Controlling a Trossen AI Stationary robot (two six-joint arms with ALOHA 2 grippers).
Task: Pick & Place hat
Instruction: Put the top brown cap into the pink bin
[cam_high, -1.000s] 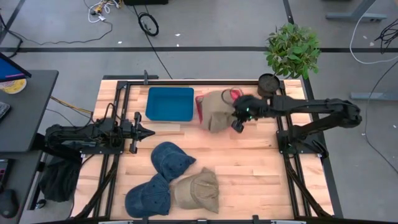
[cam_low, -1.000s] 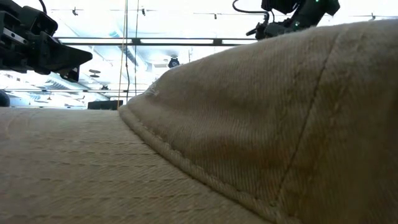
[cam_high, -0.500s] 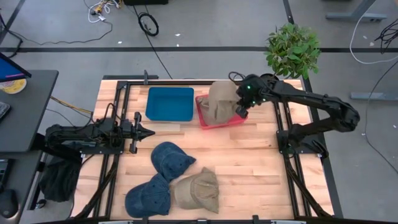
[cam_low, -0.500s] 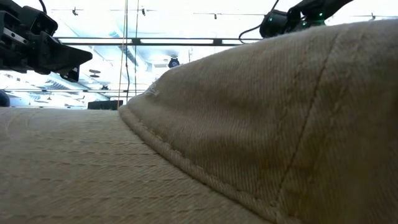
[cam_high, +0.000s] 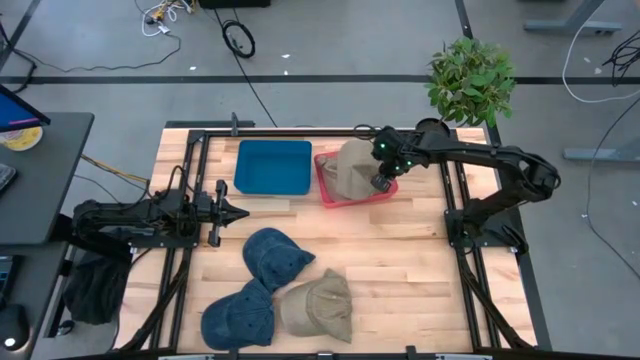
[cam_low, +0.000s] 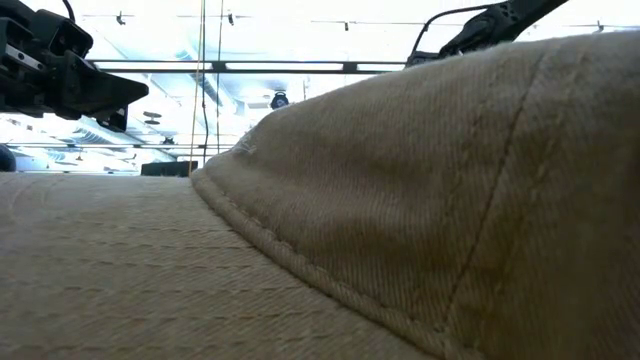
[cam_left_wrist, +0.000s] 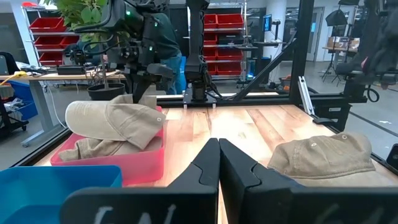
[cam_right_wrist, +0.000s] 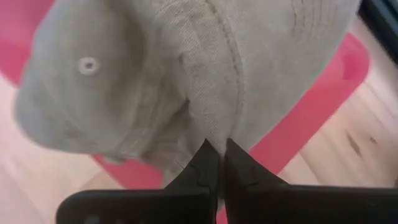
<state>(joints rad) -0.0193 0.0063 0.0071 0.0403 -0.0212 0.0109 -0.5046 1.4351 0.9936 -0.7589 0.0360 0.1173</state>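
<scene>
A tan hat (cam_high: 352, 165) sits over the red tray (cam_high: 345, 198) near the table's far edge. In the left wrist view the tan hat (cam_left_wrist: 115, 117) stands above the tray rim (cam_left_wrist: 134, 163), with more tan cloth (cam_left_wrist: 93, 149) in the tray below it. My right gripper (cam_high: 381, 181) is shut on this hat at its right side. My left gripper (cam_high: 243, 210) is shut and waits at the table's left, touching nothing. Two blue hats (cam_high: 277, 257) (cam_high: 238, 317) and another tan hat (cam_high: 317, 305) lie on the near part of the table. My right gripper pinches the tan hat between its two fingers at the stitched seam where brim meets crown (cam_right_wrist: 214, 134). The fingers (cam_left_wrist: 142, 79) come from above, pointing down. The hat spreads away from the fingers over the red tray (cam_right_wrist: 311, 99); whether it rests on the cloth below, I cannot tell.
A blue bin (cam_high: 273, 166) stands left of the red tray. A potted plant (cam_high: 470, 85) stands at the far right corner. The near tan hat (cam_low: 400, 200) fills the low view. Bare wood (cam_high: 400, 250) lies between the tray and the near hats.
My right gripper has carried the tan hat toward the table's far edge, then settled slightly back over the red tray. The hat has shifted from covering the tray's near side to sitting over the tray. In the low view the gripper has dropped behind the near hat.
</scene>
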